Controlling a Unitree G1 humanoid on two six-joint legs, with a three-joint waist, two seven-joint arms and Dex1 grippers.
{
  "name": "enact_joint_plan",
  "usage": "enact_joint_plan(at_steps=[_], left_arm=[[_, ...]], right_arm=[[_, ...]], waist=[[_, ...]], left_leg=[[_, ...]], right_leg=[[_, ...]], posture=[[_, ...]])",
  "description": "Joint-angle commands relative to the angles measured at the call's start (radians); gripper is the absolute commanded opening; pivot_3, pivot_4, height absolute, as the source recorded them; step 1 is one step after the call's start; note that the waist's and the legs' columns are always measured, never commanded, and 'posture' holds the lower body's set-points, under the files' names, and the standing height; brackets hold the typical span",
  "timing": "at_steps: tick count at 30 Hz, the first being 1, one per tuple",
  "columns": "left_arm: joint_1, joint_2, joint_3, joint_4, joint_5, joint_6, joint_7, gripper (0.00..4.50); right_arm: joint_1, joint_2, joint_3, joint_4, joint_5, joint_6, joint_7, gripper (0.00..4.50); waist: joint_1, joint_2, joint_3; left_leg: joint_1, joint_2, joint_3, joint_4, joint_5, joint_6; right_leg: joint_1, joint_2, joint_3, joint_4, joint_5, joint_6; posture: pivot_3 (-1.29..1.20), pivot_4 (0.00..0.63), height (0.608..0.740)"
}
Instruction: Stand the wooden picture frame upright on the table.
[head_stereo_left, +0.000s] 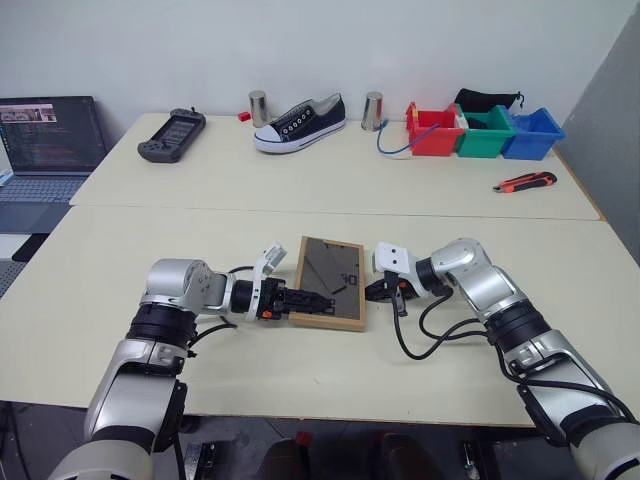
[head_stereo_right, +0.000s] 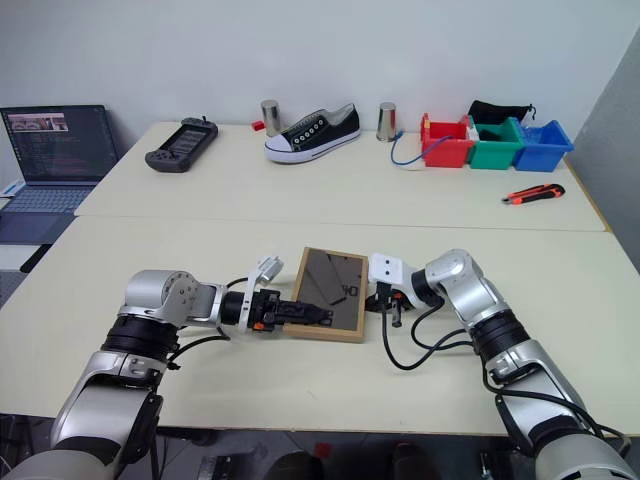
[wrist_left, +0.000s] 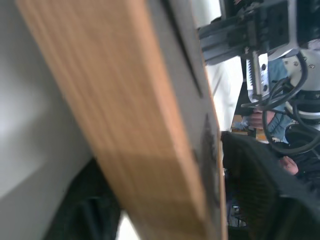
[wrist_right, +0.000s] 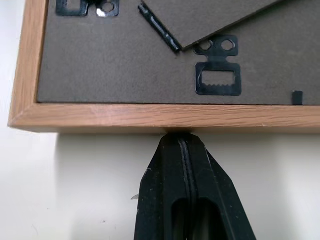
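While the frame (head_stereo_left: 329, 283) lies back-up on the near half of the surface (head_stereo_left: 300, 190), toward the middle, the main risk is a slip: the left claw (head_stereo_left: 305, 299) has its fingers at the frame's left edge, one above the grey backing and one seemingly below, and I cannot tell whether they have bitten yet. If they lift with a shallow hold, the frame could pivot out and flop flat. The right claw (wrist_right: 181, 150) is pressed shut, holding nothing, its tip touching the opposite wooden edge; pushing too hard there could skid the frame sideways. Both forearms reach inward low over the surface, wrists bent toward each other, claws angled slightly down.
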Motion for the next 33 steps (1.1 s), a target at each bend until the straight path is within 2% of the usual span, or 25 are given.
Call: enact_joint_plan(at_steps=[1, 5, 12, 14, 21, 24, 27, 30, 33], left_arm=[[0.007, -0.001, 0.007, -0.029, -0.019, 0.008, 0.004, 1.79], [0.010, -0.001, 0.021, -0.035, -0.032, 0.007, 0.020, 1.32], [-0.010, -0.015, 0.085, -0.023, -0.049, 0.016, 0.073, 1.30], [-0.022, -0.024, 0.142, -0.030, -0.071, 0.048, 0.108, 1.30], [0.027, -0.050, 0.361, -0.231, -0.228, 0.240, 0.241, 1.30], [0.058, -0.056, 0.409, -0.276, -0.335, 0.240, 0.325, 1.30], [0.082, -0.065, 0.454, -0.294, -0.441, 0.240, 0.422, 1.30], [0.105, -0.085, 0.511, -0.296, -0.578, 0.240, 0.554, 1.30], [0.146, -0.093, 0.537, -0.319, -0.709, 0.240, 0.671, 1.30]], right_arm=[[0.007, 0.001, 0.015, -0.003, -0.007, -0.017, 0.007, 0.00], [0.004, 0.002, 0.015, 0.005, -0.008, -0.024, 0.008, 0.00], [0.007, -0.016, 0.006, 0.000, -0.005, -0.027, 0.012, 0.00], [0.013, -0.044, -0.009, -0.017, 0.004, -0.021, 0.024, 0.00], [0.055, -0.197, -0.109, -0.122, 0.107, 0.029, 0.117, 0.00], [0.057, -0.215, -0.143, -0.160, 0.154, 0.073, 0.126, 0.00], [0.056, -0.211, -0.188, -0.180, 0.186, 0.036, 0.104, 0.00], [0.065, -0.222, -0.222, -0.181, 0.194, -0.116, 0.094, 0.44], [0.052, -0.217, -0.268, -0.113, 0.189, -0.365, 0.062, 1.18]], waist=[[0.000, 0.000, 0.000], [0.000, 0.000, 0.000], [0.000, 0.000, 0.000], [0.001, 0.000, 0.000], [0.008, 0.000, 0.001], [0.004, 0.000, 0.001], [0.000, 0.000, 0.001], [0.001, -0.001, 0.001], [0.004, -0.001, 0.001]], left_leg=[[0.000, 0.000, 0.000, 0.000, 0.000, 0.000], [0.000, 0.000, 0.000, 0.000, 0.000, 0.000], [0.000, 0.000, 0.000, 0.000, 0.000, 0.000], [0.000, 0.000, 0.000, 0.000, 0.000, 0.000], [-0.002, 0.000, 0.000, 0.000, 0.000, 0.000], [-0.002, 0.000, 0.000, -0.001, 0.000, 0.000], [-0.002, 0.001, 0.000, -0.001, 0.000, 0.000], [-0.002, 0.000, 0.000, -0.001, 0.000, 0.000], [-0.002, 0.000, 0.000, -0.001, 0.000, 0.000]], right_leg=[[0.000, 0.000, 0.000, 0.000, 0.000, 0.000], [0.000, 0.000, 0.000, 0.000, 0.000, 0.000], [0.000, 0.000, 0.000, 0.000, 0.000, 0.000], [0.000, 0.000, 0.000, 0.000, 0.000, 0.000], [-0.001, -0.001, 0.000, -0.001, 0.000, 0.000], [-0.001, -0.001, 0.000, -0.001, 0.000, 0.000], [-0.001, 0.000, 0.000, -0.001, 0.000, 0.000], [-0.001, 0.000, 0.000, -0.001, 0.000, 0.000], [-0.001, -0.001, 0.000, -0.001, 0.000, 0.000]], posture=[[0.00, 0.150, 0.740], [0.00, 0.150, 0.740], [0.00, 0.150, 0.740], [0.00, 0.150, 0.740], [0.00, 0.150, 0.740], [0.00, 0.150, 0.740], [0.00, 0.150, 0.740], [0.00, 0.150, 0.740], [0.00, 0.150, 0.740]])
